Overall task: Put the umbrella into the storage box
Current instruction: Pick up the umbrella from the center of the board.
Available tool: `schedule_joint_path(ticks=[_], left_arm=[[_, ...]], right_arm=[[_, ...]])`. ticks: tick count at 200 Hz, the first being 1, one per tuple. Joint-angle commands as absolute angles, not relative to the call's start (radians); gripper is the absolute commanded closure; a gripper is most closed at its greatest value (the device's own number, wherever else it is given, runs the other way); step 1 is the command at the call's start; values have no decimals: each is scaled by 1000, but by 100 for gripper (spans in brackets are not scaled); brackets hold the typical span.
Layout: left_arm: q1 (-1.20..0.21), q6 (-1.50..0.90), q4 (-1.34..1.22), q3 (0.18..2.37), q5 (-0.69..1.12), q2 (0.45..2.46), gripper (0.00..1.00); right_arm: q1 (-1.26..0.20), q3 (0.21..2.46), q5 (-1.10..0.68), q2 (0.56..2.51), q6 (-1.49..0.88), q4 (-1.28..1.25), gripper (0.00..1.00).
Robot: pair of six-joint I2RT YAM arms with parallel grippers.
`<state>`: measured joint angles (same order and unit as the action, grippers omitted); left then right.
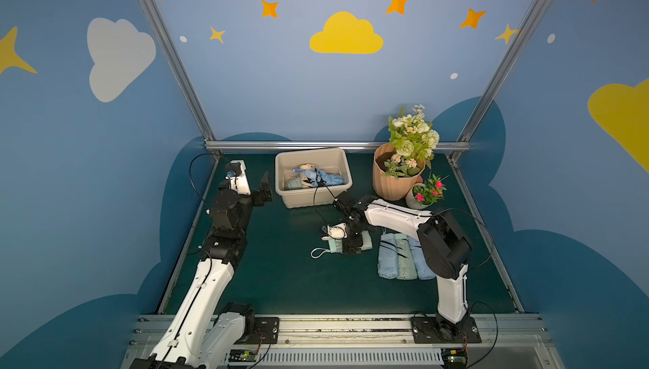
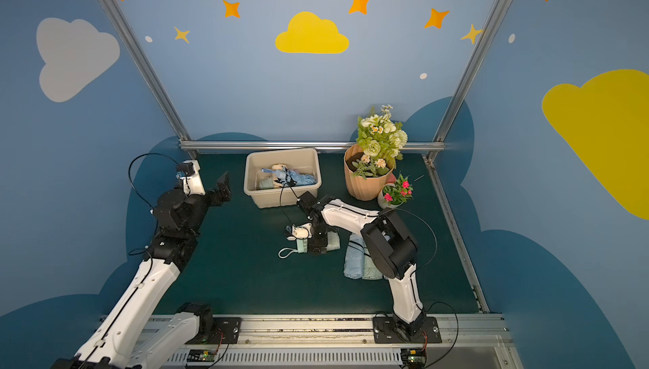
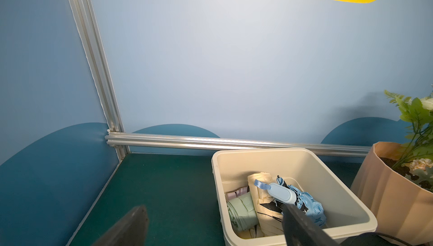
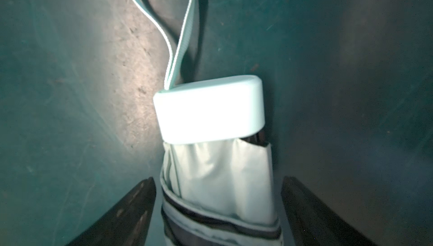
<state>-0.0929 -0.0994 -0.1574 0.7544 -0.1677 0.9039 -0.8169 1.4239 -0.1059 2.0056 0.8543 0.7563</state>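
Observation:
A folded mint-green umbrella [image 1: 333, 246] [image 2: 301, 246] lies on the dark green mat near the middle, its wrist strap [image 4: 182, 22] looped out from the pale handle cap [image 4: 209, 111]. My right gripper [image 1: 352, 244] [image 2: 319, 244] [image 4: 218, 181] is down over it, open, one finger on each side of the folded canopy with a narrow gap at each. The beige storage box [image 1: 305, 200] [image 2: 274, 202] [image 3: 293, 162] stands at the back and holds several folded umbrellas. My left gripper [image 1: 264, 188] [image 2: 223, 183] [image 3: 215, 209] hovers open and empty just left of the box.
Three more folded umbrellas [image 1: 404, 256] lie side by side under the right arm. A ribbed peach flower pot [image 1: 397, 181] and a small white pot with pink flowers [image 1: 426, 196] stand at the back right. An aluminium rail [image 1: 337, 145] runs along the back edge.

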Motion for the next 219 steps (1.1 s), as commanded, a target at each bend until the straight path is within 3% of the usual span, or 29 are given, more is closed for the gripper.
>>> schedule_joint_path(ticks=[1,68,194,219], left_arm=[[-84,-108,-167,756,-155,898,5],[-61,-140,-172,758,-144,893,5],[-40,-252,-199,773,-150,940,5],[-35,-266,-186,764,-168,924,5]], right_arm=[[-814,1453,-89,2027,866,791,11],[-825,1467,-87,2057,858,781,18],[-856,1426,-64,1962,848,711,53],[-865,1418,-47,1922,848,684,56]])
